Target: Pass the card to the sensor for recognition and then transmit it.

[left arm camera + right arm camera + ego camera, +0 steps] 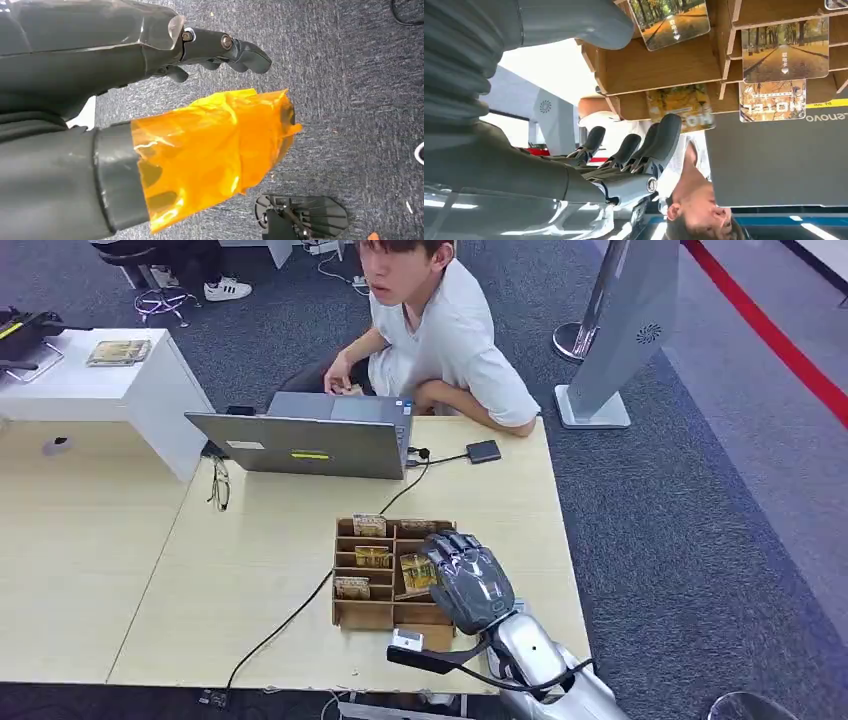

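A wooden card rack (365, 614) stands near the table's front edge, with several yellow hotel cards upright in its slots (373, 557). My right hand (470, 582) hovers over the rack's right side, next to one card (415, 571). Its fingers (659, 140) are spread with nothing between them, and the thumb (574, 20) is apart from them. Close ahead are the rack (659, 65) and its cards (785, 47). A small black sensor (483, 451) lies on a cable by the laptop. My left hand (165, 125) hangs over the carpet, holding nothing, its thumb wrapped in orange film.
An open grey laptop (310, 443) stands behind the rack, and a person (450, 340) sits behind it at the table's far edge. A black cable (290, 615) runs across the table to the front. Glasses (219, 485) lie left of the laptop. A white cabinet (110, 380) stands at the far left.
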`<state>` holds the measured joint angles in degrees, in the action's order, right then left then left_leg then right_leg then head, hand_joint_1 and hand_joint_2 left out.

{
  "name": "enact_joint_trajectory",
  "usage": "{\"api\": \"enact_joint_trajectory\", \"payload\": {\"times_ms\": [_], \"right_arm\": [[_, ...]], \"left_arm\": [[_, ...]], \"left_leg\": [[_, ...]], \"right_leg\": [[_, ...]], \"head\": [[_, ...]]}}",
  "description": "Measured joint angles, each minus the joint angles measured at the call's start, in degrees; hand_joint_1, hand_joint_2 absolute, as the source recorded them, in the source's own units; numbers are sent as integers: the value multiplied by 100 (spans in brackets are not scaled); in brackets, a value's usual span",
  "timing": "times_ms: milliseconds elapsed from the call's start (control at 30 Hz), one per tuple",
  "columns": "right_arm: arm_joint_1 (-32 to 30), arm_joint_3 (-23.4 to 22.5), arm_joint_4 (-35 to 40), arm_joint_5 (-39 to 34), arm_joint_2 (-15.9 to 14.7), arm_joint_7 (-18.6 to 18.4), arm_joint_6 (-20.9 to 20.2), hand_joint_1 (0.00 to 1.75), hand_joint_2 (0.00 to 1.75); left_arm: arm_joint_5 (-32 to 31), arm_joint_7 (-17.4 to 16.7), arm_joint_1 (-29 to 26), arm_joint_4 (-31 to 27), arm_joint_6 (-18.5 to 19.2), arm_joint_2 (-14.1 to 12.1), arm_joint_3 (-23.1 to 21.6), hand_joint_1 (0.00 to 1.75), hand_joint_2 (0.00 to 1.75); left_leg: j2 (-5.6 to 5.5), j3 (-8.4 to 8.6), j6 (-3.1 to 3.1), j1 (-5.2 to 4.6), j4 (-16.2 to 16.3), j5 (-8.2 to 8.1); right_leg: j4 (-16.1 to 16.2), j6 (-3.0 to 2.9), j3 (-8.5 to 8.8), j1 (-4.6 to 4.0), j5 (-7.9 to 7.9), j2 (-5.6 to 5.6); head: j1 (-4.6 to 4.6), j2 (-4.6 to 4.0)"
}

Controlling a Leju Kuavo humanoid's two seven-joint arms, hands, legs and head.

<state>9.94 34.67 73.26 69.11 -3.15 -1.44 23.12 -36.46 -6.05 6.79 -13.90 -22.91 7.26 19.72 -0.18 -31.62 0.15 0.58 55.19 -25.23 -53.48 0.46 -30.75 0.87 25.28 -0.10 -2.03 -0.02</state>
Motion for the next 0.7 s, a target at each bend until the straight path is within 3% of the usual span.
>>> {"api": "enact_joint_trajectory", "payload": {"times_ms": [700], "right_arm": [[-2, 0, 249, -20, 0, 28, 2, 59, 175]], "left_arm": [[-57, 39, -1, 0, -9, 35, 136, 0, 0]], "left_leg": [[0, 0, 0, 0, 0, 0]], "right_leg": [[0, 0, 0, 0, 0, 0]], "head": [[0, 0]]}}
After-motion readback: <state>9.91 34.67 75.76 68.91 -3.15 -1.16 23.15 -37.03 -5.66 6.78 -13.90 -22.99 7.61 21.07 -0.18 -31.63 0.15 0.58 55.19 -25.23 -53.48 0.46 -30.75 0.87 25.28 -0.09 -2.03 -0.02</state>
